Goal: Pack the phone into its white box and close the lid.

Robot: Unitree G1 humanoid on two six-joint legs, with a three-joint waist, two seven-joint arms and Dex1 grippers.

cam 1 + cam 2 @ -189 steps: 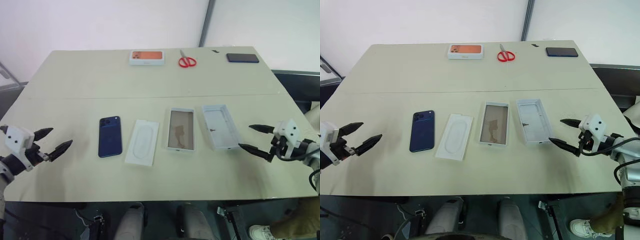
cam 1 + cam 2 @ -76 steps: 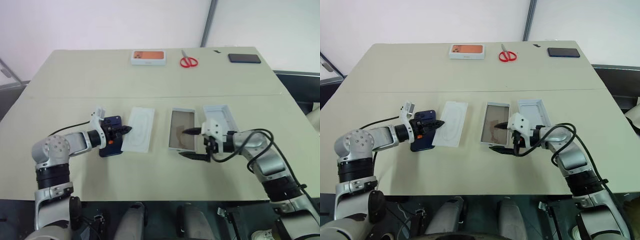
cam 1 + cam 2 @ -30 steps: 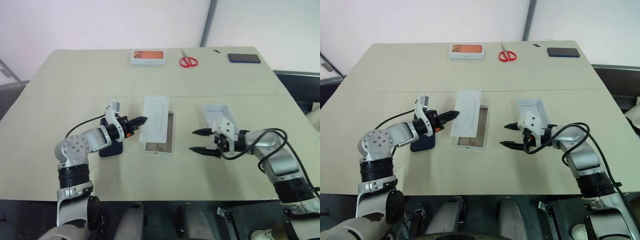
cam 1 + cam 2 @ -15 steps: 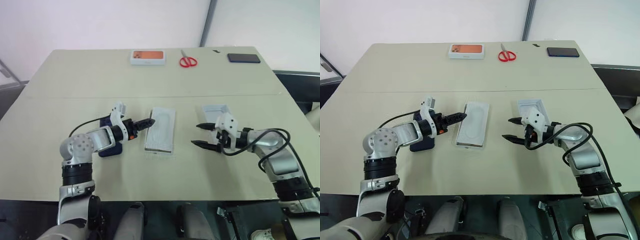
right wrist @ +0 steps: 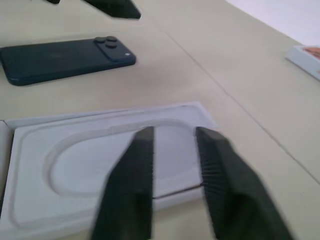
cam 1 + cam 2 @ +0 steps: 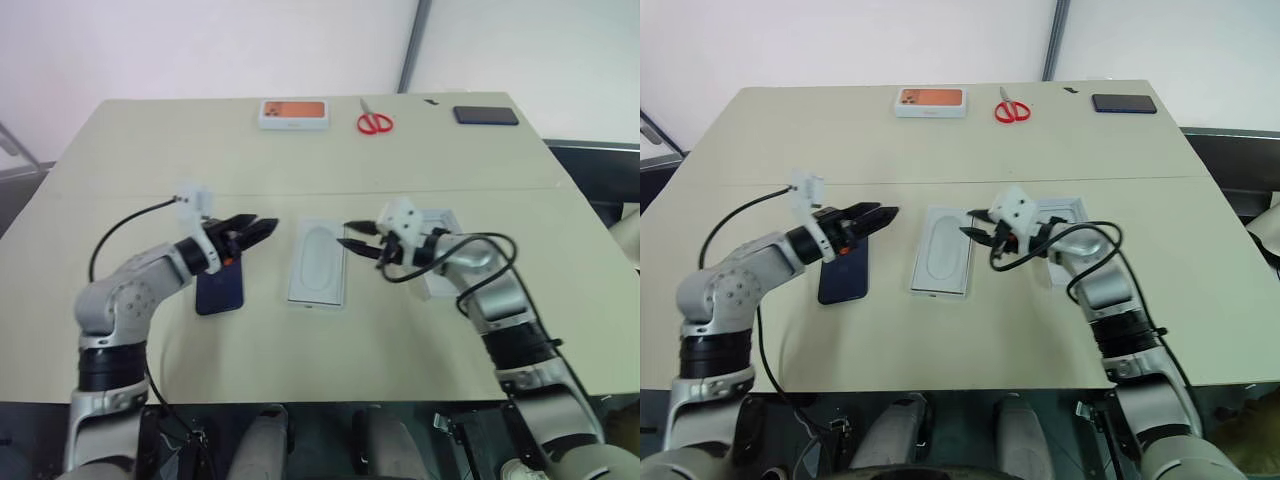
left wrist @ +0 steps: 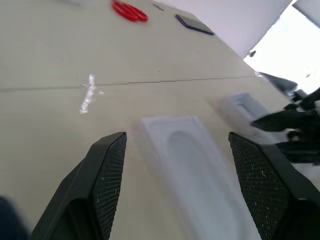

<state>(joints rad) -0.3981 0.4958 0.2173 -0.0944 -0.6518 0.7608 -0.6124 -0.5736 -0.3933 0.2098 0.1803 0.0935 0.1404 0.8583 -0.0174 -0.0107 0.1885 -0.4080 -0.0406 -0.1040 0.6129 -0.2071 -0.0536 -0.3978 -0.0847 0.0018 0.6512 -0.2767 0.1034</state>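
Note:
The dark blue phone [image 6: 220, 287] lies flat on the table, back up, also seen as the phone [image 5: 60, 60] in the right wrist view. A flat white insert [image 6: 318, 265] with an oval recess covers the white box, of which just a rim [image 6: 316, 304] shows. My left gripper [image 6: 262, 228] hovers open above the phone's far end, left of the insert, holding nothing. My right gripper [image 6: 344, 235] sits at the insert's far right edge, just over the insert [image 5: 100, 160]. The lid [image 6: 445, 215] lies open side up, partly hidden behind my right arm.
Along the table's far edge lie a white box with an orange picture [image 6: 293, 113], red scissors [image 6: 375, 122] and a black phone [image 6: 485, 115]. A seam crosses the table [image 6: 120, 190] just beyond the phone and the insert.
The insert, held tilted a second ago, now lies flat on the white box. My left gripper let go of it and drew back left. My right gripper swung left to the insert.

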